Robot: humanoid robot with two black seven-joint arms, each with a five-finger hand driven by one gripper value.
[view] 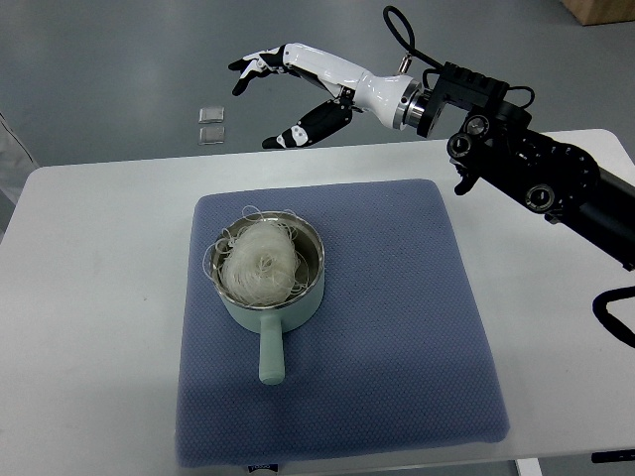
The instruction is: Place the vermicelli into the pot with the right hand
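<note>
While the vermicelli (260, 262) is sitting as a pale tangled nest inside the mint-green pot (268, 307) on the blue mat (397, 317), the top view is showing the right hand (288, 94) hanging beyond the table's (89, 297) far edge, fingers spread and carrying nothing. Thin strands are straggling over the rim. The bundle is looking light, springy and brittle, best pinched gently around its dense middle.
</note>
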